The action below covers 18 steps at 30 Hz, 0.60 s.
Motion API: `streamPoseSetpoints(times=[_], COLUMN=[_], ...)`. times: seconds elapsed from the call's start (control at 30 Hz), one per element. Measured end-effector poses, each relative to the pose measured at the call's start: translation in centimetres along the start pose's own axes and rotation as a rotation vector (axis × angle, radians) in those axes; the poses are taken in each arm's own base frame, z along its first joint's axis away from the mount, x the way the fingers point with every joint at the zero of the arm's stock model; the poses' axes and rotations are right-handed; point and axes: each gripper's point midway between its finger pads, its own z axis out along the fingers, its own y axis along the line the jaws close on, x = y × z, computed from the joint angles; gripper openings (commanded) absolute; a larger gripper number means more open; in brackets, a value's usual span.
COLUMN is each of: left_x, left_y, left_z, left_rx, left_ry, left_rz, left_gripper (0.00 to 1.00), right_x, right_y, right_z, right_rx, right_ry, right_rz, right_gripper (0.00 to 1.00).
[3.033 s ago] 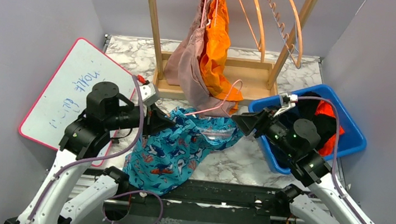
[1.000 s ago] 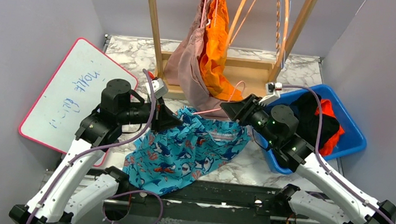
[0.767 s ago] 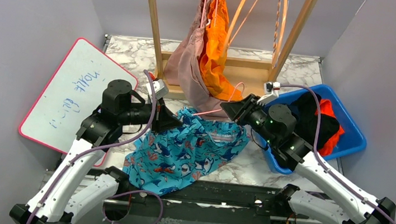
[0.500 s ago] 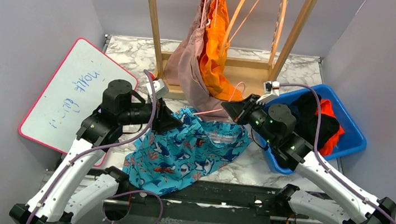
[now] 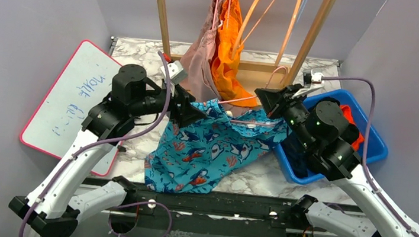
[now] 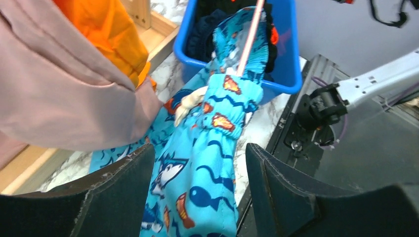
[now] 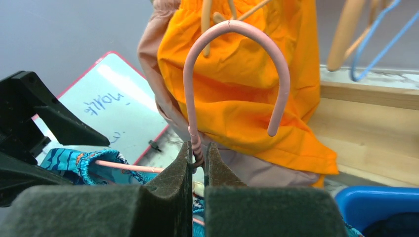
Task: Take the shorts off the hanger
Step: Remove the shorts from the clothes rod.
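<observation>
Pink-rimmed whiteboard (image 5: 65, 108) lay on the left of the counter (image 5: 248, 176), under the left arm. To its right, the left claw (image 6: 198, 153) stood wide open. Its two dark fingers (image 6: 123, 187) were set on either side of the blue shorts (image 6: 217, 143), with a gap showing on each side. The gathered waistband passed straight up through the middle of that gap. From above, the claw sat at the left end of the waistband. The rest of the cloth draped down and leftward from there to the near edge of the counter.

Behind the claw, pink shorts (image 5: 198, 69) and orange shorts (image 5: 230, 49) hung from the wooden rack (image 5: 161, 6). The pink pair was just beside the claw's far finger.

One thin arm of the pink hanger (image 7: 234, 24) ran out of the top of the waistband and slanted right towards the other arm. So the blue shorts hung between the two claws, threaded on the hanger.

The right claw (image 7: 197, 147) was closed tight on the hanger's neck, just under the hook. The hook stood upright and free in front of the orange shorts. The blue shorts began just below and left of this claw and did not touch its fingers.

Farthest right sat the blue bin (image 5: 373, 152), with dark and red cloth inside.
</observation>
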Motion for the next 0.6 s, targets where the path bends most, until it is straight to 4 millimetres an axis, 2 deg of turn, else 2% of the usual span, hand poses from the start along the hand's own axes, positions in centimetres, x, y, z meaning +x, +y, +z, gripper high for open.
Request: streamPoseSetpoints(times=[0.13,0.27,0.47,0.6], left_x=[0.7,2.1,2.5,4.2], left_y=[1.8,3.4,3.5,3.1], left_z=[0.8,1.0,0.4,1.0], left_rx=[-0.082,-0.163,-0.19,-0.169], left_ry=[0.023,0.052,0.042,0.08], left_rz=[-0.01,-0.024,-0.029,-0.059], left_gripper=[0.81,0.84,0.66,0.6], right_x=[0.4,3.1,7.3,8.3], right_y=[-0.9,-1.8,-2.9,-2.8], right_z=[-0.4,0.0,0.7,0.9], right_rx=[0.031,0.054,0.082,0.073], right_ry=[0.02,0.092,0.207,0.239], right_rz=[-0.054,-0.078,-0.084,-0.075], right_gripper=[0.01,0.01,0.01,0.01])
